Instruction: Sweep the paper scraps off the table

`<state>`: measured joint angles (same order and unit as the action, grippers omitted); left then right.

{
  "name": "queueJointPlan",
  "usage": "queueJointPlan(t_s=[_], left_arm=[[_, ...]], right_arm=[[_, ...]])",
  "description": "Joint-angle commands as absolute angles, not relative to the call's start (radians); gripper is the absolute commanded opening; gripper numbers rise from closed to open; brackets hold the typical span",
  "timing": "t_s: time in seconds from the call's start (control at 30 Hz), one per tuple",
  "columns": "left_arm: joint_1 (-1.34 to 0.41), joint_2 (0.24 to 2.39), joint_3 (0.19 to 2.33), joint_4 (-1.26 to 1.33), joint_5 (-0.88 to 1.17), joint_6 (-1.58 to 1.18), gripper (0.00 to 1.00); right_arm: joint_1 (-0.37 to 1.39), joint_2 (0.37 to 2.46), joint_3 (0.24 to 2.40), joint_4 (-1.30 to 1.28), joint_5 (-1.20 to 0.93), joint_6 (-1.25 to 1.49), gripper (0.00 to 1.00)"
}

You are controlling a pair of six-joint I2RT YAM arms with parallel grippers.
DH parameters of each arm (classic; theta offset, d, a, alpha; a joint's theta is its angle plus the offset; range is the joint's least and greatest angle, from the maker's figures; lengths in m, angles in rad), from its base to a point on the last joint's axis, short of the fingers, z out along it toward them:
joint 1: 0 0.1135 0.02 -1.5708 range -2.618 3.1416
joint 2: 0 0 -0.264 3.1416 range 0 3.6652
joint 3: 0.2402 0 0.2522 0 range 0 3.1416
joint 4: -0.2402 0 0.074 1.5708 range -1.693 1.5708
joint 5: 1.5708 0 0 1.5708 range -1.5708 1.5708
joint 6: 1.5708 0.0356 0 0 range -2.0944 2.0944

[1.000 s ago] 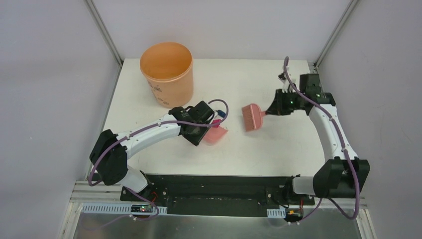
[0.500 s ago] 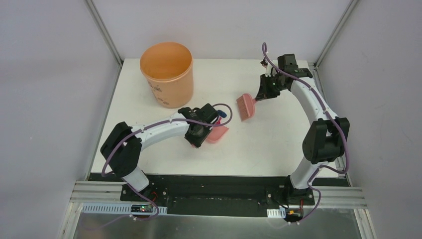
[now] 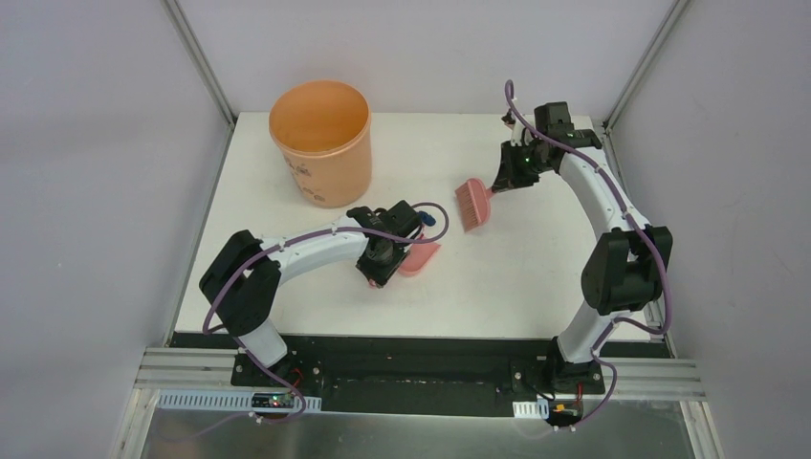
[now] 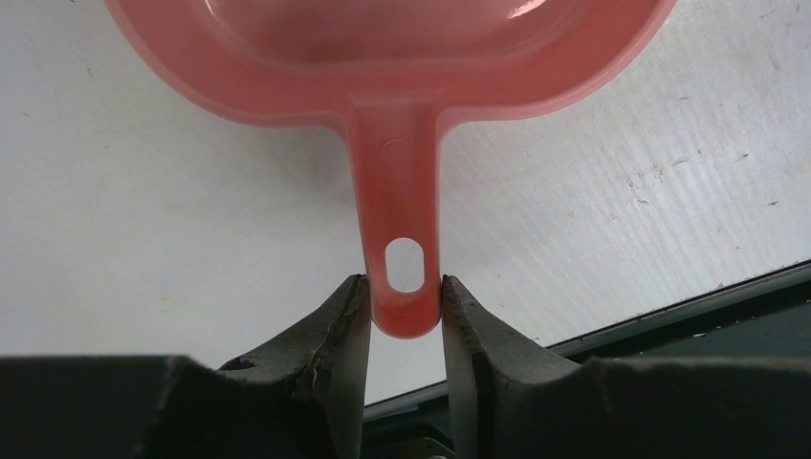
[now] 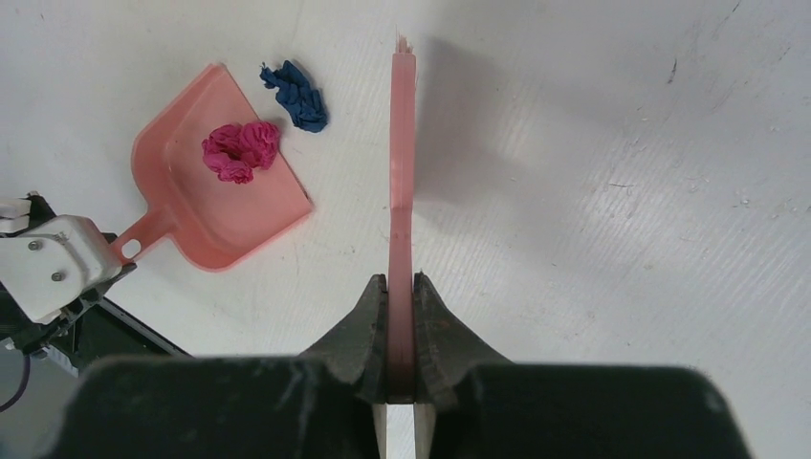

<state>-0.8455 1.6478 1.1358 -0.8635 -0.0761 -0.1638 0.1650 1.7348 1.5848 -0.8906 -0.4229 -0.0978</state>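
Pink dustpan clamped in your left gripper, hand brush clamped in your right gripper, a hard stroke risked flicking the dark blue wad at the pan's 1 o'clock wide.

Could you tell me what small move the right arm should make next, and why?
Probably place the brush beyond the dark blue scrap and sweep it into the dustpan: that scrap lies on the table just outside the lip, while the magenta scrap is already inside.
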Motion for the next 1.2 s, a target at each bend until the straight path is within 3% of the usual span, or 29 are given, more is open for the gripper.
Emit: queueJointPlan(t_s=[0.0, 0.47, 0.73, 1.07, 1.17], left_arm=[[-0.857, 1.647, 1.141, -0.839, -0.053, -0.148, 0.3], [-0.862, 1.682, 1.246, -0.964, -0.041, -0.174, 0.0], [-0.862, 1.757, 1.327, -1.034, -0.011, -0.151, 0.0], [-0.861, 1.792, 1.332, -1.027, -0.02, -0.136, 0.0], [-0.863, 1.787, 1.318, -1.009, -0.014, -0.134, 0.0]], right_arm=[[0.182, 1.738, 1.683, -0.895, -0.411, -0.089, 0.0], [0.355, 2.047, 2.061, -1.014, -0.188, -0.222, 0.0], [0.49, 2.081, 2.077, -1.07, -0.143, -0.3, 0.0], [0.565, 1.932, 1.933, -1.252, -0.424, -0.327, 0.0], [0.56, 1.838, 1.861, -1.217, -0.422, -0.298, 0.0]])
